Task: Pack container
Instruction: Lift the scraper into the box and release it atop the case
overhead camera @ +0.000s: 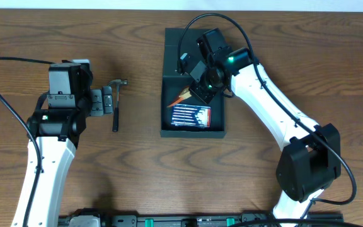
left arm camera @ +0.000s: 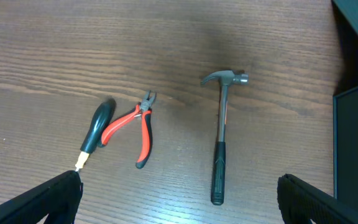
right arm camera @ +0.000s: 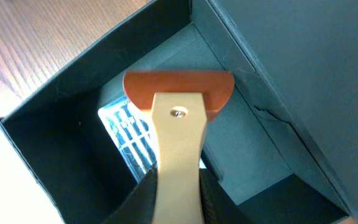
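Right jaws gripping orange-headed tool (right arm camera: 178,93), holding it above open container (right arm camera: 48,143) below jaws. Bit case (right arm camera: 123,127) lying inside already. Left jaws standing wide apart, holding nothing. Hammer (left arm camera: 220,143), pliers (left arm camera: 145,134), screwdriver (left arm camera: 98,127) lying on surface (left arm camera: 73,50) ahead of left jaws, unpacked. Judging: under half packed.

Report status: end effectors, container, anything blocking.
Left end effector open, beside hammer. Right end effector shut on orange-bladed scraper, over open container. Drill-bit case lies inside; nothing seen blocking the drop.
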Available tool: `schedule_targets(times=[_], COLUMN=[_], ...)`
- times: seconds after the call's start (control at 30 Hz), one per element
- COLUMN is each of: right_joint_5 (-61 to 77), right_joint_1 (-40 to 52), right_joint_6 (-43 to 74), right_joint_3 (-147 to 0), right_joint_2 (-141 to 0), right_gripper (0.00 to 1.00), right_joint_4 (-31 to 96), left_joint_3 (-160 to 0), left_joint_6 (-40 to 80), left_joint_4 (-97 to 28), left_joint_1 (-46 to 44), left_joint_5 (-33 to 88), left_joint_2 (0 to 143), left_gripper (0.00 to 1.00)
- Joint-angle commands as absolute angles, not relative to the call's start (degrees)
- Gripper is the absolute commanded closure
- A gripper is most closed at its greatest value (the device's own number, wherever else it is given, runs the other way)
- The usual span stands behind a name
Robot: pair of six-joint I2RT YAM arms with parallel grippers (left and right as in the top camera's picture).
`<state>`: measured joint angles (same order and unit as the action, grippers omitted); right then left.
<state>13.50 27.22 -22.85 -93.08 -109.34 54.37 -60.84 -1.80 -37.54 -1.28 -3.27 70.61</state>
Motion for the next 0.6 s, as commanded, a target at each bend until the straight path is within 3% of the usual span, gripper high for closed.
schedule_targets(times=[0.0,0.13,0.23,0.4,0.57], right_joint_5=[14.0,14.0,14.0,13.7,13.7], right_joint_1=[27.3,27.3,27.3,27.3,27.3], right_joint_6=[-23.4,-23.4,-23.4,-23.4,-23.4], right_joint_3=[-92.9,-92.9,-92.9,-92.9,-93.1], right_joint_2=[-109.5,-109.5,-109.5,-109.5,-109.3], right_gripper=[0.62,0.34,0.27,0.26,0.31], right_joint_4=[54.4,55.3,56.0,56.2,57.3], left_joint_3=[-62.2,-62.2,-62.2,-62.2,-62.2], left_joint_6=[-2.6,-2.6,-2.6,-2.6,-2.6], left_joint_4=[-37.8,-37.8,-37.8,-37.8,-37.8], left_joint_1=[-1.0,-1.0,-1.0,-1.0,-1.0], left_joint_5=[-3.9,-3.9,-3.9,-3.9,-3.9], left_joint_2=[70.1,70.1,70.1,70.1,70.1], left_gripper=[0.02,0.02,0.02,0.02,0.02])
